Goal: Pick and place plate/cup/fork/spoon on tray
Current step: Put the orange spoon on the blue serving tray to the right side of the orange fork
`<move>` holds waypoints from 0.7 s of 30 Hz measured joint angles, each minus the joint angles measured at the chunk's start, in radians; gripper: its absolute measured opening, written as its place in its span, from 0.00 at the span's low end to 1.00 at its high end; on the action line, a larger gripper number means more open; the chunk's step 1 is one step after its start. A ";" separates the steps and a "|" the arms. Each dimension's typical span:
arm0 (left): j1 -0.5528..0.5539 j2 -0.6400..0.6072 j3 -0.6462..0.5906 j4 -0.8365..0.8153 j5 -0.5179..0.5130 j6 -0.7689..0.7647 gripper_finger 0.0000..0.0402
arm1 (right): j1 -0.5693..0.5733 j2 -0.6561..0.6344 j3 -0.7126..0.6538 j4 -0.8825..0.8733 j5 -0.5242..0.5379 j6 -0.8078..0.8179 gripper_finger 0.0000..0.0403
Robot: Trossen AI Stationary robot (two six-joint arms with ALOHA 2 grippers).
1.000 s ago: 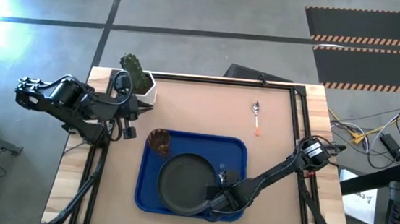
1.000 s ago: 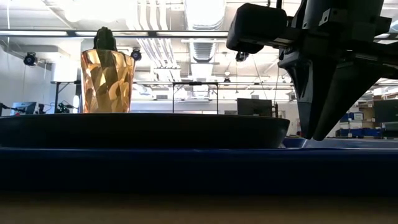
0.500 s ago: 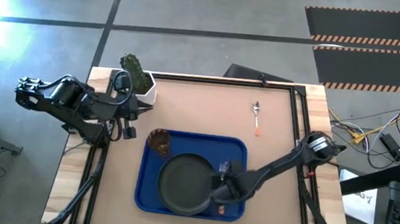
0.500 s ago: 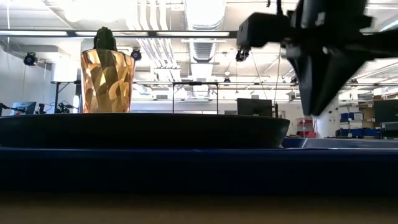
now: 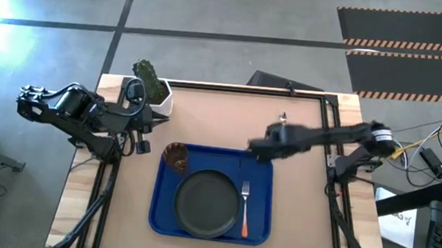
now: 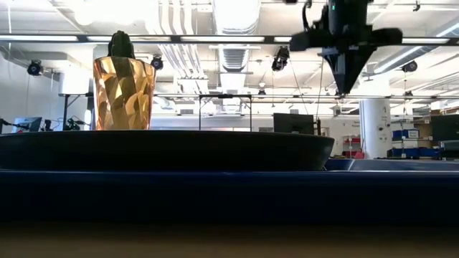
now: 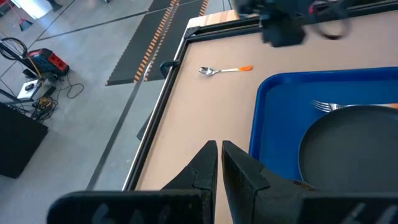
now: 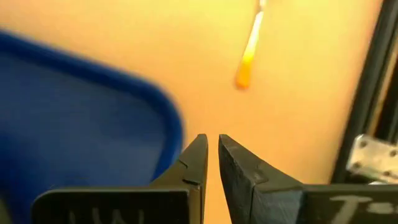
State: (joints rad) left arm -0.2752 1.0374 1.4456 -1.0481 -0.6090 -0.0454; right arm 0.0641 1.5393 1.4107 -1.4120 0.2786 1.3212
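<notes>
The right claw (image 5: 256, 147) has lifted off the tray (image 5: 164, 207), fingers nearly closed and empty; the fork (image 5: 244, 206) lies beside the plate (image 5: 207, 205). The left claw (image 5: 146, 118), narrow, waits by the cup (image 5: 176, 155).

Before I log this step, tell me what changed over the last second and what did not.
The right gripper let go of the fork, lifted off the tray and swung back over the tray's far right corner, toward the spoon. Its fingers now stand nearly closed, holding nothing. The fork lies on the tray beside the plate. The plate, cup, spoon and the left gripper, waiting by the table's left edge, stayed put.
</notes>
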 joint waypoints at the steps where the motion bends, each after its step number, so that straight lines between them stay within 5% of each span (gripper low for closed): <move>1: 0.000 0.000 0.000 0.000 0.000 0.000 0.02 | -0.036 -0.022 -0.023 0.017 -0.014 -0.039 0.08; 14: 0.000 -0.002 0.000 0.001 0.000 -0.001 0.02 | -0.330 -0.112 -0.332 0.323 -0.151 -0.319 0.33; 21: 0.000 -0.001 0.000 0.019 0.000 -0.002 0.02 | -0.455 -0.111 -0.402 0.413 -0.175 -0.443 0.36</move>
State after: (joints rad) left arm -0.2752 1.0361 1.4456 -1.0288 -0.6090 -0.0471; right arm -0.3913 1.4281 1.0085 -0.9992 0.1041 0.8785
